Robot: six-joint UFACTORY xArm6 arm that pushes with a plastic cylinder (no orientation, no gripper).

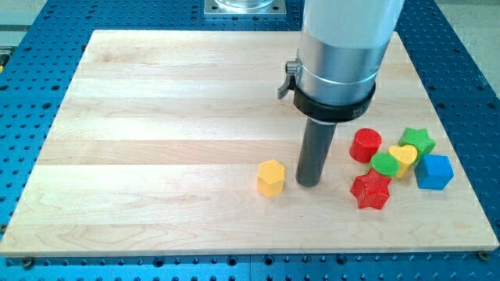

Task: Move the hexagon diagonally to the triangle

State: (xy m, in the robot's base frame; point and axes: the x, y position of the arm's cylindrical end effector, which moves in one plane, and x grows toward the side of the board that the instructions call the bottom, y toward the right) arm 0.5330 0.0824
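The yellow hexagon (270, 177) sits on the bench (156, 117) just to the view's left of my tip (308, 184), near but seemingly not touching. The end effector is a bare rod, with nothing to part or clamp. No triangle is identifiable; other blocks cluster to the view's right, so the push direction is uncertain.

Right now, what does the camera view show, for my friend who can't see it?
My tip rests just right of a yellow hexagon on a wooden board. Farther right cluster a red cylinder, red star, green block, yellow heart, green star, blue cube.
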